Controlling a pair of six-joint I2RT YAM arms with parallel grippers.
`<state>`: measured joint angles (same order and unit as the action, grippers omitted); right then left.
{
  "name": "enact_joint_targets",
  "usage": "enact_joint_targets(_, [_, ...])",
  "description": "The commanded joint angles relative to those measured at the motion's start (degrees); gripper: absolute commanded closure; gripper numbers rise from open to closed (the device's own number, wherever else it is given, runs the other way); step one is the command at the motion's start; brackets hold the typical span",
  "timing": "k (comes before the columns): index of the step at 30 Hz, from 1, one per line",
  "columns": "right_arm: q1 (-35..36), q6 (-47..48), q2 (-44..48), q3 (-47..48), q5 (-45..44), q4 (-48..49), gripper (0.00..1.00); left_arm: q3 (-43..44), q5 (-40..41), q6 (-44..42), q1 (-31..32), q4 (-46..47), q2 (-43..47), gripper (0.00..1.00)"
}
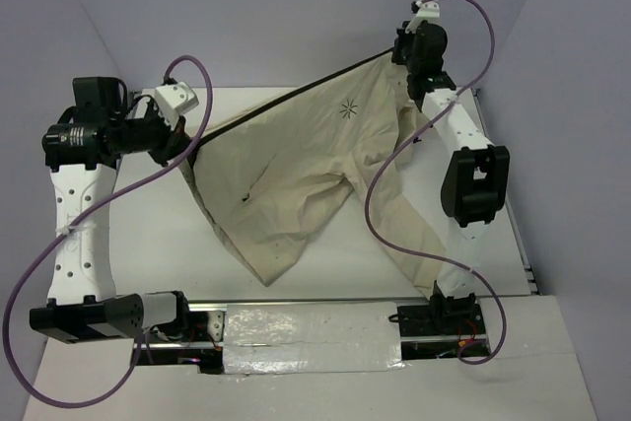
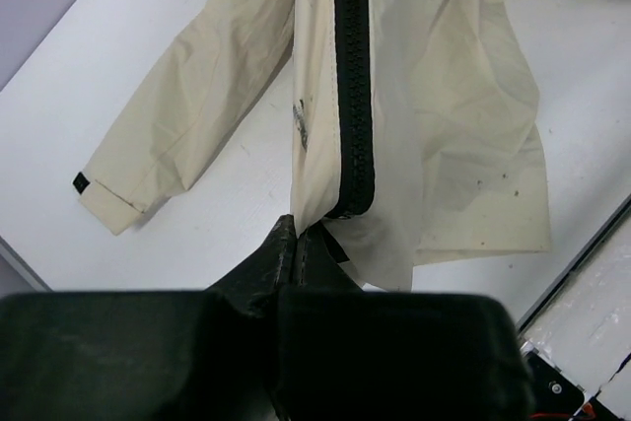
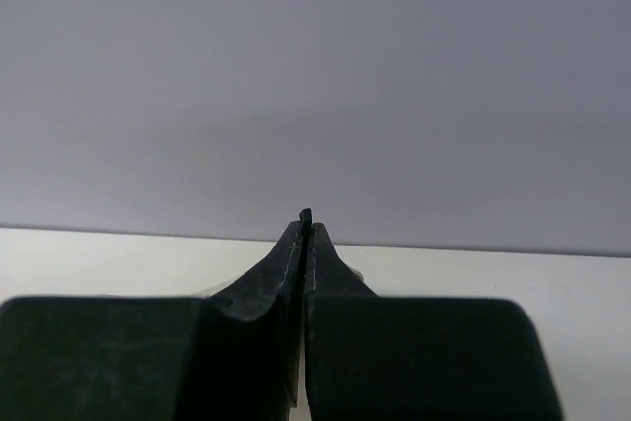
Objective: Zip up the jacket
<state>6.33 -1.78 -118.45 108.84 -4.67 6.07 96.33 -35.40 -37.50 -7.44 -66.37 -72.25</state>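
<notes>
Where fingers (image 2: 280, 255) pinch, jacket's (image 1: 306, 165) zipper edge runs taut.

Cream jacket (image 1: 296, 170) (partly) on white table (image 1: 163, 239)

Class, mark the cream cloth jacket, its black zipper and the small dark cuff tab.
Cream-beige cloth jacket (image 1: 296, 175): top external view, on the front panel.
Black zipper (image 2: 353, 76): left wrist view, midway along the teeth.
Small dark cuff tab (image 2: 82, 182): left wrist view, centre of the tab.
</notes>
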Motion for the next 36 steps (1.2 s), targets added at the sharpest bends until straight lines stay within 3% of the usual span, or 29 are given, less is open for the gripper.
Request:
enact_joint_targets(1, [-15.0, 7.1, 1.1, -3.3, -18.3, 6.5, 1.00, 1.7, 8.2, -1.2, -4.0, -12.0, 1.6, 1.00])
enact_joint_targets(8, [-18.5, 9.1, 3.2, -7.2, -21.3, 7.6, 1.00, -1.3, 13.9, -7.1, -4.8, -12.3, 1.3, 1.00])
enact_joint_targets(11, [-19.3, 8.4, 7.3, -13.6, -17.9, 12.6, 1.00, -6.4, 16.8, -9.7, -4.8, -9.5, 3.8, 1.00])
enact_joint_targets(16, [-19.3, 8.0, 7.6, -14.0, -15.6, 12.4, 1.00, -6.2, 14.8, -7.8, -4.8, -8.7, 2.4, 1.00])
enact_joint_targets(18, [-18.8, 8.0, 8.1, -14.8, -10.4, 12.9, 1.00, -6.0, 13.4, -5.5, -4.8, -6.1, 2.4, 1.00])
enact_joint_targets(19, [-18.4, 9.2, 8.9, -15.3, -8.6, 14.0, 0.93, -5.7, 12.8, -4.3, -4.8, -3.6, 2.1, 1.00])
enact_joint_targets(20, [-17.2, 9.7, 9.4, -16.0, -5.2, 14.2, 0.79, -5.7, 12.6, -0.1, -4.8, -1.7, 1.9, 0.99])
enact_joint_targets(21, [-16.4, 10.0, 9.8, -17.4, -4.1, 14.4, 0.22, -5.7, 13.2, 2.7, -4.8, 0.3, 1.2, 0.79])
enact_joint_targets(22, [-15.6, 10.5, 11.0, -18.1, -4.4, 14.7, 0.01, -5.1, 13.8, 5.6, -4.8, 2.4, 0.7, 0.13])
enact_joint_targets(23, [-14.9, 10.4, 11.6, -18.9, -5.4, 14.9, 0.00, -4.7, 14.3, 11.2, -4.9, 6.0, 0.5, 0.01])
enact_joint_targets(27, [-14.3, 4.7, 14.7, -21.9, -3.8, 12.1, 0.00, -2.8, 20.6, 20.9, -5.7, 13.3, 0.6, 0.01])
enact_joint_targets(32, [-14.4, -2.7, 17.9, -23.0, -3.8, 2.4, 0.00, 1.7, 20.7, 30.7, -9.8, 15.4, 0.0, 0.01])
enact_joint_targets(36, [-14.4, -10.7, 24.6, -29.6, -0.6, -1.7, 0.00, -2.4, 24.3, 34.3, -10.6, 16.6, 1.5, 0.01])
